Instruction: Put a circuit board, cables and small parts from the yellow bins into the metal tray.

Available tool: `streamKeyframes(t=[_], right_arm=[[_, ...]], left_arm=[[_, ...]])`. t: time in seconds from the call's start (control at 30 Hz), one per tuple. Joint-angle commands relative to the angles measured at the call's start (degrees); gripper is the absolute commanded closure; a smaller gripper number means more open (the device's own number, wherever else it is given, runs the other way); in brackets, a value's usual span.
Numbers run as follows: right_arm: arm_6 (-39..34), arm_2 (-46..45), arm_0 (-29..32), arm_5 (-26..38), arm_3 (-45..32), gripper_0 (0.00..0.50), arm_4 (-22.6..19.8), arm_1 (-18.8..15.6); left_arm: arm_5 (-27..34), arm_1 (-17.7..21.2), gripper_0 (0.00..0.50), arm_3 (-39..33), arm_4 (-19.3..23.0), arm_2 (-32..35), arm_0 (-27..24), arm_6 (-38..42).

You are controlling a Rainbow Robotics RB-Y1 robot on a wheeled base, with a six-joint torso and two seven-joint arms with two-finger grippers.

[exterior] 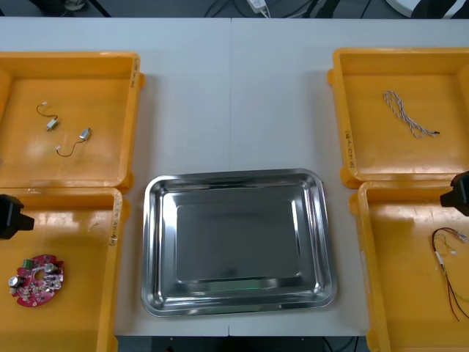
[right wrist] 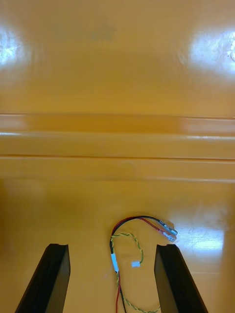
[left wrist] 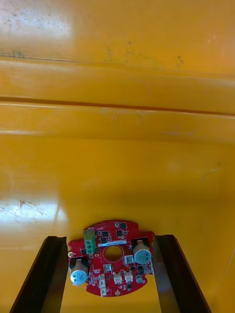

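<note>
From my screen I start at the left of the counter [exterior: 234, 95], where the far left bin [exterior: 73, 165] holds two small metal parts [exterior: 51, 123], each with a short curl of wire, lying near each other but apart on the bin floor. Just in front of it, the near left bin [exterior: 73, 235] holds the round red circuit board [exterior: 37, 281], flat on the floor towards the bin's outer side. My left claw [left wrist: 111, 239] hangs over this bin, released, with its black fingers [left wrist: 49, 274] standing apart and the board lying between them; I cannot tell whether either finger touches the board's edge. In the middle, between the two pairs of bins, the metal tray [exterior: 238, 249] sits bare and shiny. To its right, the far right bin [exterior: 388, 158] holds the twisted blue and white cable [exterior: 409, 114], stretched loosely at a slant across the floor. The near right bin [exterior: 399, 279] holds the red and yellow cable [exterior: 451, 271], looped near the bin's outer side. My right claw [right wrist: 112, 247] hangs over that bin, also released, its fingers spread wide with the cable's loop and small white connector lying on the bin floor between them, clear of both fingers
</note>
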Motion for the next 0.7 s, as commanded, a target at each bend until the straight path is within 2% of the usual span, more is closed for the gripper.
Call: streamKeyframes(t=[0.03, 0.33, 0.7], right_arm=[[3.04, 0.37, 5.49, -3.66, -3.59, 0.0, 1.83, -1.95], [3.57, 0.37, 13.04, -11.13, -4.47, 0.0, 2.53, -1.95], [4.89, 0.37, 18.49, -16.49, -4.47, 0.0, 3.06, -1.86]], left_arm=[[-4.22, 2.3, 0.0, -1.87, -1.18, 1.86, 4.89, -6.73], [-8.79, 1.78, 0.0, -1.78, -2.06, 1.86, 9.46, -8.4], [-9.58, 0.11, 0.0, -1.78, -3.2, 1.07, 11.22, -9.98]])
